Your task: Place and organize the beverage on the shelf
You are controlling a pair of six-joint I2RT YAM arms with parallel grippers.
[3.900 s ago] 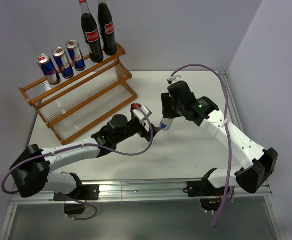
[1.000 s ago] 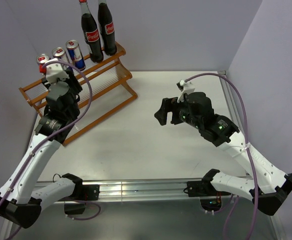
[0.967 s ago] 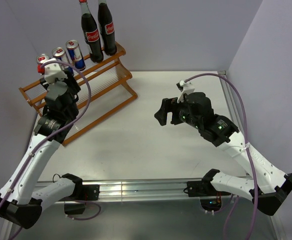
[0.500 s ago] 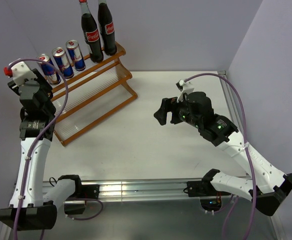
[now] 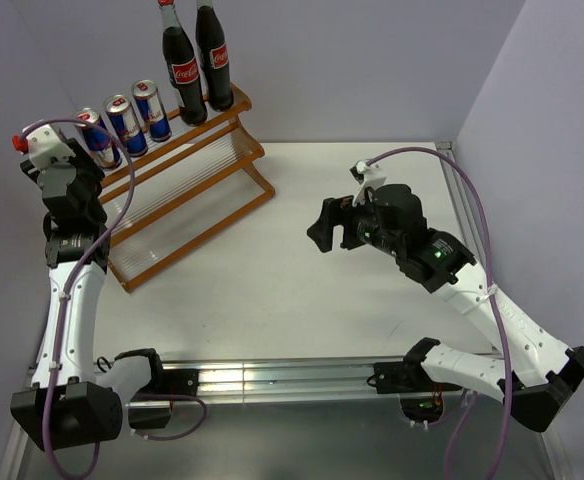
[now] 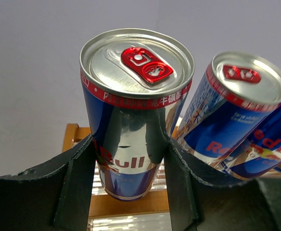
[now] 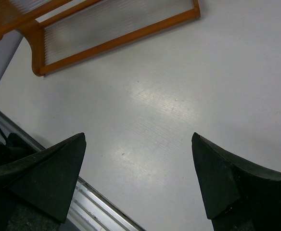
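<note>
My left gripper (image 6: 129, 144) is shut on a blue-and-silver can (image 6: 135, 96), upright at the wooden top rail (image 6: 126, 204) of the shelf (image 5: 187, 200); I cannot tell if it rests on the rail. From above, the left gripper (image 5: 70, 180) sits at the rack's left end and hides that can. Three more cans (image 5: 124, 122) stand in a row on the top tier, the nearest (image 6: 236, 106) just right of the held one. Two cola bottles (image 5: 197, 60) stand at the tier's right end. My right gripper (image 5: 322, 228) hangs open over bare table, its jaws wide (image 7: 138, 139).
The rack's two lower tiers (image 5: 172, 215) hold nothing. Its front rail (image 7: 116, 41) shows at the top of the right wrist view. The grey wall stands close behind the rack. The table's metal front edge (image 5: 272, 375) runs along the bottom.
My left arm swung from over the middle of the rack to its left end, carrying the can beside the row of cans. The right arm has shifted and turned a little.
</note>
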